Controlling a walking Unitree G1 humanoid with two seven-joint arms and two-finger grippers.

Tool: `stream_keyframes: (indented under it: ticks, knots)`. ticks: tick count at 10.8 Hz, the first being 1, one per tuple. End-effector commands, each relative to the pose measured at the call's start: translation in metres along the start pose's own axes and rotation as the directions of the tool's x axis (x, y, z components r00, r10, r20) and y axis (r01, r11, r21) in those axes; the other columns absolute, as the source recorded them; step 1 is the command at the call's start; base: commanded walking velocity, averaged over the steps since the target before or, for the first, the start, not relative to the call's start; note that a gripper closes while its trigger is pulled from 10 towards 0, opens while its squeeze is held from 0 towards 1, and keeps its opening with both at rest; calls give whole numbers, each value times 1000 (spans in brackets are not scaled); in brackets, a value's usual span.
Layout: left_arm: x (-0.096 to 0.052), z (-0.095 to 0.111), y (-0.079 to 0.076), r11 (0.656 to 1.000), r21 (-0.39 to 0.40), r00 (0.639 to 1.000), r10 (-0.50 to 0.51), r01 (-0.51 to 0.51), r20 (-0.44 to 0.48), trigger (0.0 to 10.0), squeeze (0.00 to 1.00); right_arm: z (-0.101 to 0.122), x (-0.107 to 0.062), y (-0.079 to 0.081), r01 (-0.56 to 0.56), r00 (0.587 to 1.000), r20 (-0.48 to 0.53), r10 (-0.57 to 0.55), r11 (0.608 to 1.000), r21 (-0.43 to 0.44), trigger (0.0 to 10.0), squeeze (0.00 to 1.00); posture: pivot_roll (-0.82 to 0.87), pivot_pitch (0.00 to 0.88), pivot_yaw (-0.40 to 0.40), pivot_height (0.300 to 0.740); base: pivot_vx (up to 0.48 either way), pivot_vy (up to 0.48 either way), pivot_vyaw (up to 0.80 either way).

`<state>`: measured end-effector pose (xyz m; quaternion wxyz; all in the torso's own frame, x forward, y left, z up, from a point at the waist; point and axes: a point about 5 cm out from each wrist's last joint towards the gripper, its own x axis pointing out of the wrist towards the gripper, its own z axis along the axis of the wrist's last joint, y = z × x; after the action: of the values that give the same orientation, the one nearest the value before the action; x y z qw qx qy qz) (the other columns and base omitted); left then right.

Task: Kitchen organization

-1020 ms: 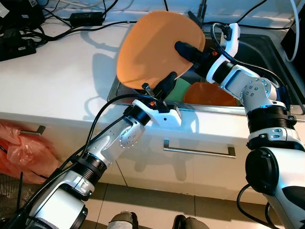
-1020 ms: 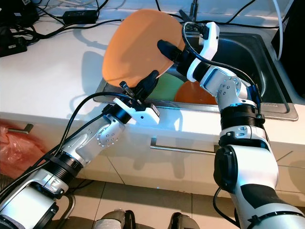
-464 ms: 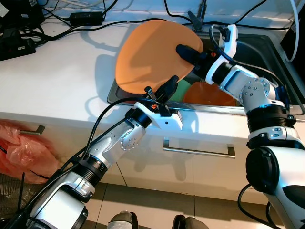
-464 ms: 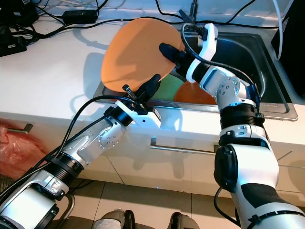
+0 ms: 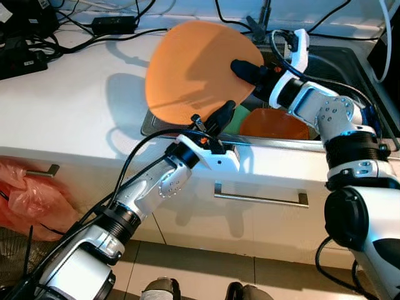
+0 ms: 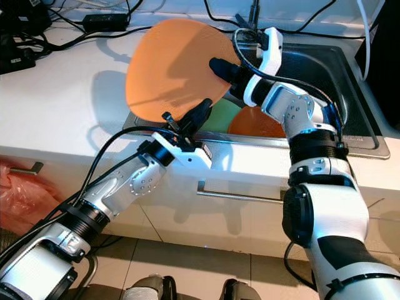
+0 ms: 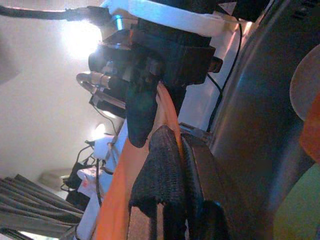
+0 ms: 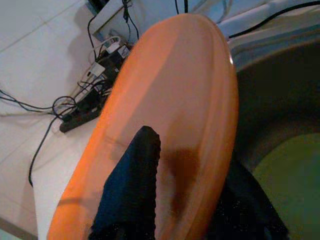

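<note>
A large orange plate (image 5: 187,69) is held tilted on edge above the left end of the steel sink (image 5: 350,62). My right gripper (image 5: 247,67) is shut on the plate's right rim, one black finger (image 8: 132,185) lying across its face. My left gripper (image 5: 222,115) reaches up from below and is shut on the lower rim; in the left wrist view its fingers (image 7: 155,170) pinch the thin orange edge (image 7: 112,215). Inside the sink lie a green plate (image 5: 240,119) and a second orange plate (image 5: 275,125).
White counter (image 5: 75,106) stretches left of the sink. Power strips and cables (image 5: 25,59) and a black adapter (image 5: 112,24) lie along its back. The faucet (image 5: 265,12) stands behind the sink. Below are a drawer handle (image 5: 262,197) and a red plastic bag (image 5: 31,200).
The orange plate has shifted a little to the left over the counter edge, both grippers still on it. My left gripper stayed at about the same height.
</note>
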<state>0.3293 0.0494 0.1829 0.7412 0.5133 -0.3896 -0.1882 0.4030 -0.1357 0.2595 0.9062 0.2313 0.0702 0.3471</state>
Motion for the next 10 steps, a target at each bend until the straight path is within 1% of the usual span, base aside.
stream_keyframes:
  ticks: [1, 3, 4, 6, 7, 8, 10]
  knots:
    - [11, 11, 19, 992, -15, 989, 126, -126, 80, 0, 0, -21, -14, -27, 147, 984, -106, -145, 989, 10, 0, 0, 59, 113, 5, 740, 0, 0, 0]
    - [12, 10, 19, 992, -12, 989, 127, -126, 78, 0, 0, -19, -14, -26, 145, 984, -103, -144, 989, 8, 0, 0, 59, 112, 5, 740, 0, 0, 0]
    - [12, 10, 19, 992, -12, 989, 126, -125, 75, 1255, 0, -19, -13, -26, 144, 984, -102, -143, 989, 9, 0, 0, 61, 111, 5, 740, 0, 0, 0]
    - [11, 10, 19, 992, -30, 989, 127, -125, 69, 4588, 0, -20, -13, -27, 146, 984, -100, -144, 989, 12, 0, 0, 63, 110, 7, 740, 0, 0, 0]
    - [10, 9, 18, 991, -44, 989, 127, -124, 70, 7804, 0, -20, -13, -27, 147, 985, -99, -145, 989, 15, 0, 0, 63, 109, 7, 740, 0, 0, 0]
    - [10, 8, 18, 990, -61, 989, 131, -127, 68, 10000, 1000, -20, -13, -28, 149, 984, -97, -147, 989, 18, 0, 0, 63, 108, 8, 740, 0, 0, 0]
    - [9, 7, 18, 990, -74, 990, 128, -123, 65, 10000, 1000, -20, -14, -29, 155, 984, -93, -152, 988, 19, 0, 0, 64, 104, 10, 740, 0, 0, 0]
